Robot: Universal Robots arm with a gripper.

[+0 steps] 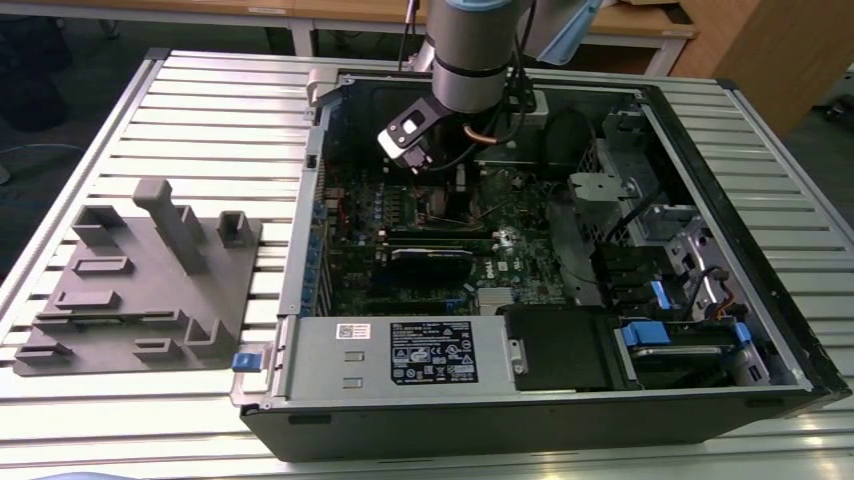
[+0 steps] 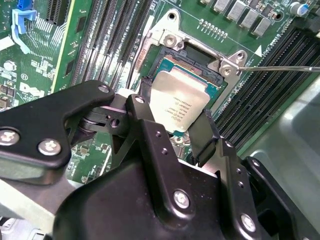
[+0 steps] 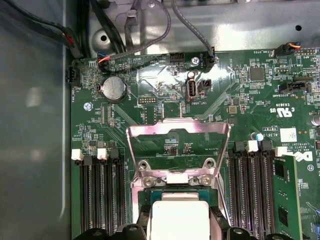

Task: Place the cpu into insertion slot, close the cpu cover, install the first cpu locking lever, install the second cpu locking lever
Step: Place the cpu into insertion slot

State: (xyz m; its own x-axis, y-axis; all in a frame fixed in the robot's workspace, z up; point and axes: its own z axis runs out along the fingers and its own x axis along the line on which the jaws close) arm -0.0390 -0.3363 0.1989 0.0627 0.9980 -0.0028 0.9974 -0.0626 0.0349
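My gripper (image 2: 176, 116) is shut on the cpu (image 2: 177, 100), a flat square chip with a silver-grey top, with one black finger (image 2: 146, 92) on each of two opposite edges. The cpu sits at or just over the insertion slot (image 2: 192, 60), whose dark rim and gold contacts show past its far edge. I cannot tell whether it is fully seated. In the first wrist view, the cpu cover (image 3: 150, 129) stands swung open beyond the cpu (image 3: 179, 217). A thin locking lever (image 2: 280, 69) juts out sideways from the socket corner. In the exterior view, the gripper (image 1: 424, 165) reaches into the open computer case.
Rows of black memory slots (image 2: 110, 40) flank the socket on both sides. A coin battery (image 3: 113, 88) and cables (image 3: 125, 47) lie past the cover. A black card (image 1: 430, 262) and the power supply (image 1: 400, 350) sit nearer the case front. A grey fixture plate (image 1: 134, 280) rests on the exterior view's left.
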